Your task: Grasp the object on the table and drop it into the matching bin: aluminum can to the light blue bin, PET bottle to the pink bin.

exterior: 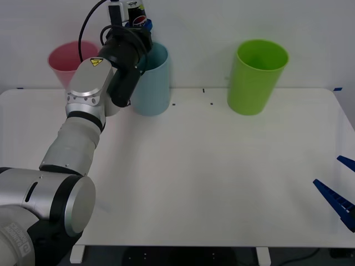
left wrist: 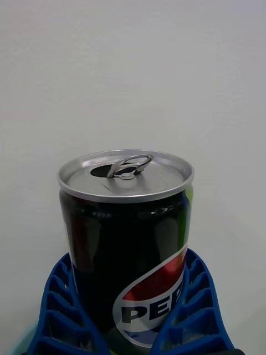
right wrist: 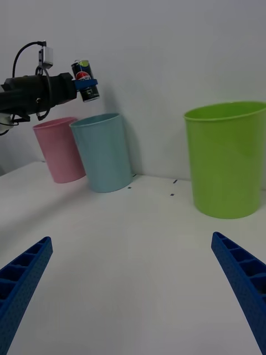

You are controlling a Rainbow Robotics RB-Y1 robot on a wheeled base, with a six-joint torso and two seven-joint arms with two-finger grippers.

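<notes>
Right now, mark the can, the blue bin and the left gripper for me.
can (left wrist: 124, 244): left wrist view, dark side wall.
blue bin (right wrist: 105, 155): right wrist view, outer wall.
left gripper (right wrist: 87, 85): right wrist view, blue fingers shut around the can, above the bin.

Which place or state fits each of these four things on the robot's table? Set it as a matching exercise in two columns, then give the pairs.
Things:
1. aluminum can
2. light blue bin
3. lime green bin
4. right gripper

Places or states:
A. open, low over the near table
B. farthest toward the robot's right of the three bins
C. between the pink bin and the green one
D. held in the left gripper above the bins

Pairs: 1-D, 2-C, 3-B, 4-A
</notes>
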